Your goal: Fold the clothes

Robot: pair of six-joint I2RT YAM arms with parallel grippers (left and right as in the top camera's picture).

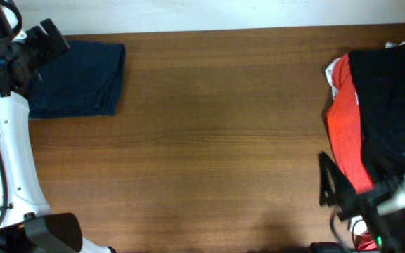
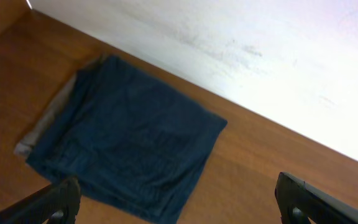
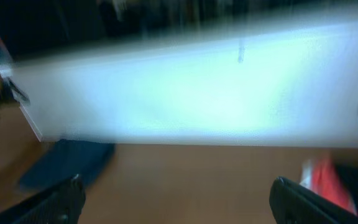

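The clothes lie in two places. A folded dark navy garment (image 1: pixel 79 79) rests at the table's far left, with a grey-brown strip (image 2: pixel 45 124) showing along one side. A heap of red-orange cloth (image 1: pixel 342 133) under black cloth (image 1: pixel 392 91) sits at the right edge. My left gripper (image 1: pixel 48 43) hovers over the navy garment's left end, open and empty; the left wrist view shows the navy garment (image 2: pixel 129 146) below the left gripper (image 2: pixel 178 202). My right gripper (image 1: pixel 336 190) stands open by the heap's near side. The right wrist view is blurred, showing the right gripper (image 3: pixel 178 199) empty.
A pale wall (image 2: pixel 260 56) runs along the table's (image 1: pixel 216 140) far edge. Bare brown wood lies between the navy garment and the heap. The left arm's white link (image 1: pixel 9 161) stands along the left side.
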